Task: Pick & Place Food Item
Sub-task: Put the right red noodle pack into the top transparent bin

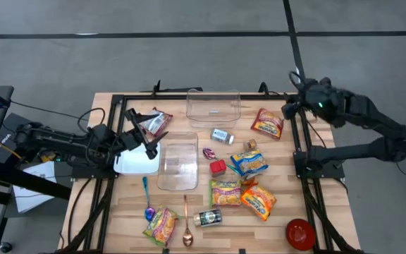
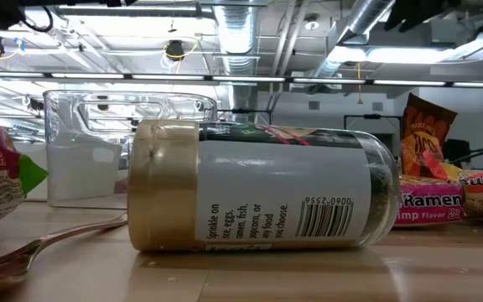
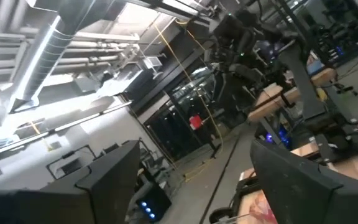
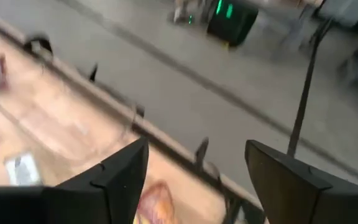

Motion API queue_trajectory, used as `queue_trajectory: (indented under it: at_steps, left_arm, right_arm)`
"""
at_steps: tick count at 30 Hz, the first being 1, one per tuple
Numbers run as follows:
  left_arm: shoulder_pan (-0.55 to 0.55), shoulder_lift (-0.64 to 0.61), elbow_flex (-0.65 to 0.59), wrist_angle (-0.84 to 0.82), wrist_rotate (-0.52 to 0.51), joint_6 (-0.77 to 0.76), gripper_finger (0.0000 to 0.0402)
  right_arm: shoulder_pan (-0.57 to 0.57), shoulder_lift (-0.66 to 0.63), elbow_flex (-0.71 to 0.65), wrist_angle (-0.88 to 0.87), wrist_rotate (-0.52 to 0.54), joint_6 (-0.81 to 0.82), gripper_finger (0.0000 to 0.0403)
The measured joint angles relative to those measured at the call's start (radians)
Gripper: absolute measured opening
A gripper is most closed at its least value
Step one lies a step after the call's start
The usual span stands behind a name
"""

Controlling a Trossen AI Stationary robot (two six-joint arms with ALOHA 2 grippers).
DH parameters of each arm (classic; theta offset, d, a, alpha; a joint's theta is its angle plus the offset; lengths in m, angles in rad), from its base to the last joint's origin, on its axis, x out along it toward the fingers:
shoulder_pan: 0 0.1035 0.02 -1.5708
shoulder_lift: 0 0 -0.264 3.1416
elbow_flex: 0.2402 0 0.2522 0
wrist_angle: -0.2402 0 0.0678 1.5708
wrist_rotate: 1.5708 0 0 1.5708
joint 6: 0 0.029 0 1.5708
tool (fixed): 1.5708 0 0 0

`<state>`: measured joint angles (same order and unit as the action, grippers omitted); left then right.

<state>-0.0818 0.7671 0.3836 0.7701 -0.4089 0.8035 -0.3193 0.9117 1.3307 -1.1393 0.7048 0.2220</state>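
Food items lie over the wooden table (image 1: 118, 212). A red packet (image 1: 268, 123) lies at the far right, a red and white snack bag (image 1: 155, 123) at the far left, and ramen packets (image 1: 249, 164) in the middle. A spice jar (image 2: 258, 189) lies on its side by the near edge. My left gripper (image 1: 145, 134) is open beside the snack bag and tipped upward; its wrist view shows mostly the room. My right gripper (image 1: 291, 109) is open above the table's far right edge, next to the red packet (image 4: 154, 199).
One clear container (image 1: 213, 106) stands at the far edge and another (image 1: 178, 164) at the centre, with a white plate (image 1: 136, 162) to its left. A red bowl (image 1: 300, 233) sits at the near right. Spoons (image 1: 187, 222), a small can (image 1: 223, 135) and a red block (image 1: 218, 167) lie about.
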Motion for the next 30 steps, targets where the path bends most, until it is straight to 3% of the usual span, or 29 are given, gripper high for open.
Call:
queue_trajectory:
  at_steps: [10, 16, 24, 30]
  left_arm:
    - [0.062, 0.001, 0.0, -0.058, 0.032, -0.059, 0.0299]
    - [0.061, 0.001, 0.0, -0.076, 0.032, -0.075, 0.0299]
    - [0.061, 0.001, 0.0, -0.095, 0.033, -0.088, 0.0299]
    - [0.061, 0.001, 0.0, -0.099, 0.038, -0.104, 0.0299]
  right_arm:
    - [-0.498, 0.284, 0.095, -0.078, -0.425, -0.265, 0.0263]
    - [-0.695, 0.459, 0.081, -0.129, -0.673, -0.355, 0.0262]
    - [-0.764, 0.641, 0.021, -0.126, -0.71, -0.42, 0.0262]
    - [-0.756, 0.68, -0.052, -0.02, -0.759, -0.423, 0.0262]
